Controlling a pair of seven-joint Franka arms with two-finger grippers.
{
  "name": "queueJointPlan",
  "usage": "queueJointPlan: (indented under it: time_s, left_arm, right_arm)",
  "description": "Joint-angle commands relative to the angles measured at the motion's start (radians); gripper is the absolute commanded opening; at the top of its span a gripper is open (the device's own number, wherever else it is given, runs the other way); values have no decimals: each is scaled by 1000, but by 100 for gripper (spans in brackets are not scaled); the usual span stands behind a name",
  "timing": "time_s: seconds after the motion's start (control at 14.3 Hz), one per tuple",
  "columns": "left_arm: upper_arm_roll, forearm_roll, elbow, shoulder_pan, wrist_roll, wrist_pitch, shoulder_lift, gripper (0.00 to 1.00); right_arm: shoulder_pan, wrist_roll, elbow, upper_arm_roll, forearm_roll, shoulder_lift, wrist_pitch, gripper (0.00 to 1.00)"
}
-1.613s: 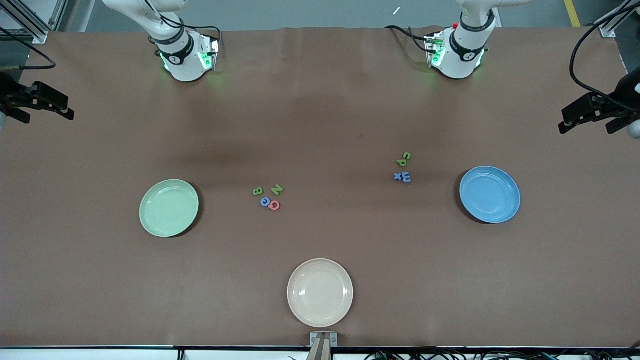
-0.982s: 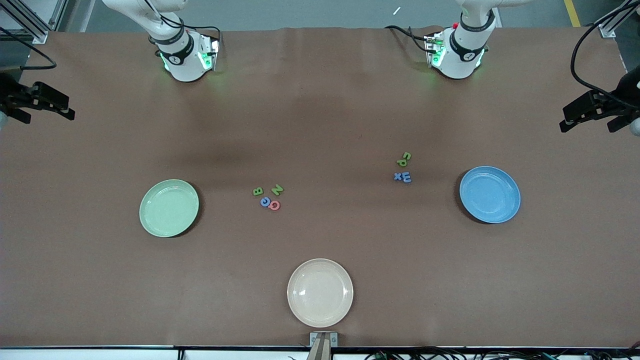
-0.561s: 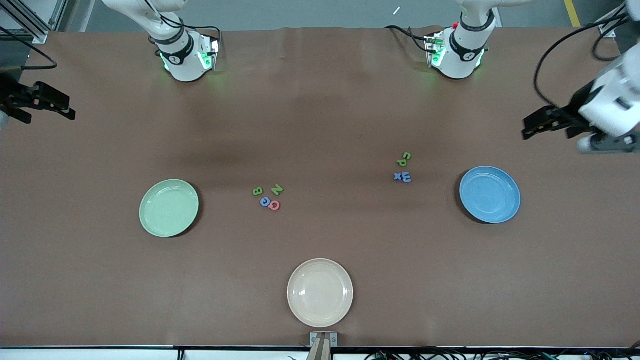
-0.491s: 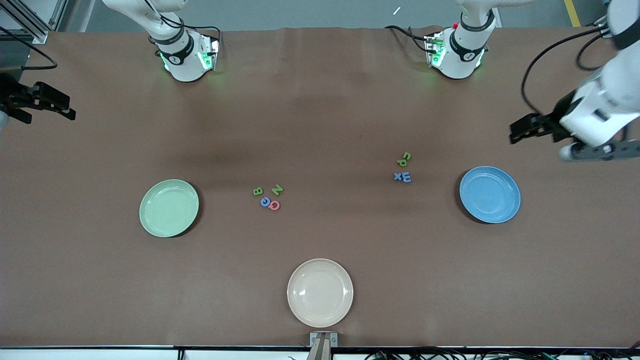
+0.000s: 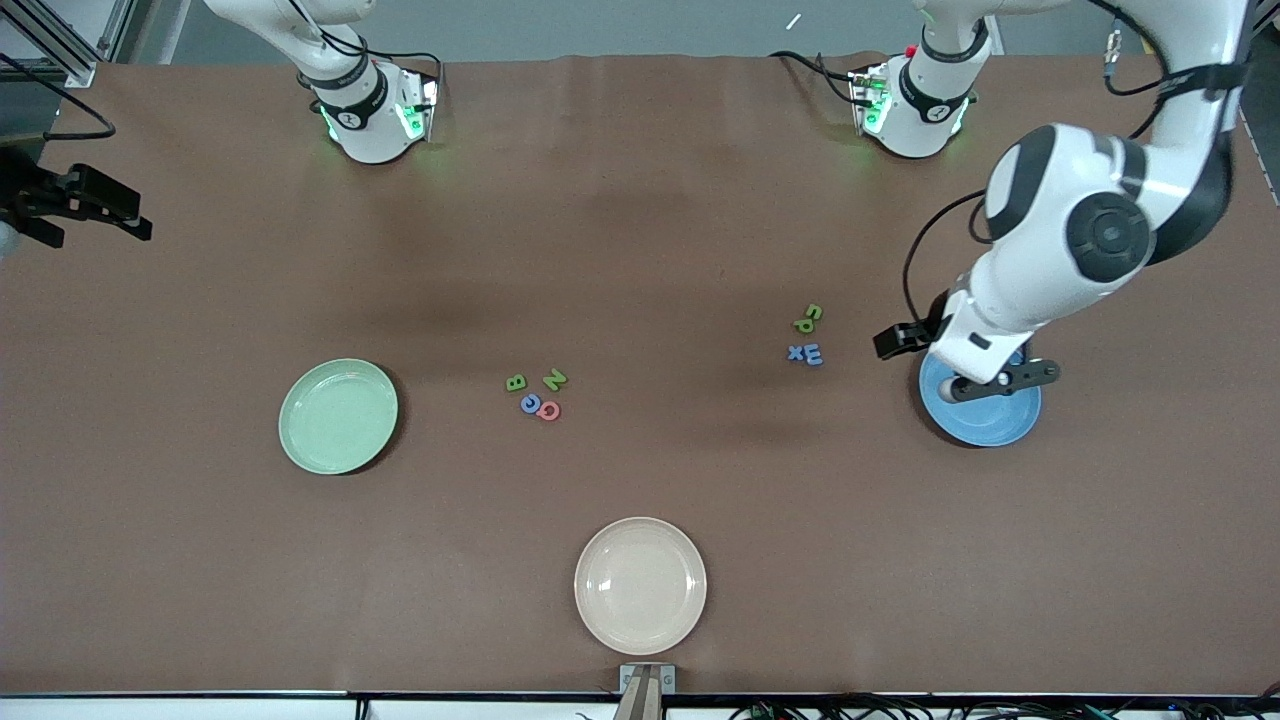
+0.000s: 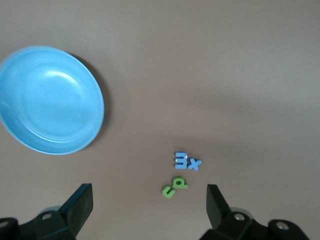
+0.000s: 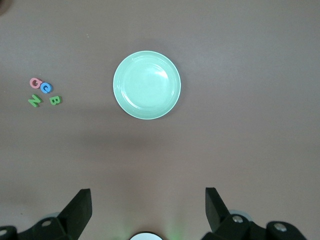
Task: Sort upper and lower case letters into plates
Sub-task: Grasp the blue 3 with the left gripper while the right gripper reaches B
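My left arm has swung in from the tabletop's edge in the last second and a half; the left gripper (image 5: 900, 340) now hangs over the gap between the blue plate (image 5: 985, 420) and the nearby group of four letters (image 5: 806, 337). Its fingers (image 6: 80, 202) are spread wide with nothing between them. The left wrist view shows those four letters (image 6: 181, 172) on the tabletop between the fingers, so I judge this to be the approach to a first pick.

The right gripper (image 5: 85, 205) waits where it was, over the tabletop's edge at the right arm's end, fingers (image 7: 80, 207) also wide and empty.

Nothing is sorted yet. The other four letters (image 5: 536, 393) lie mid-tabletop, between the two plates and nearer the green plate (image 5: 338, 416). Both plates are empty, as is the cream plate (image 5: 640, 585) nearest the camera.
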Motion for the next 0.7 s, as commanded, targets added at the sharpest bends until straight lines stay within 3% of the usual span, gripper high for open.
queueJointPlan:
  time_s: [0.0, 0.14, 0.35, 0.63]
  left_arm:
    - [-2, 27, -97, -24, -99, 131, 29, 100]
    - [-1, 56, -97, -68, -204, 214, 110, 100]
    - [-4, 209, -100, -102, -382, 267, 196, 100]
    - [-4, 288, -111, -117, -464, 354, 265, 100]
  right_arm:
    - [-12, -5, -5, 5, 4, -21, 6, 100]
    - [-16, -3, 7, 4, 6, -14, 8, 100]
    - [-21, 0, 27, 2, 6, 37, 9, 100]
    - [-20, -13, 55, 2, 3, 124, 35, 100]
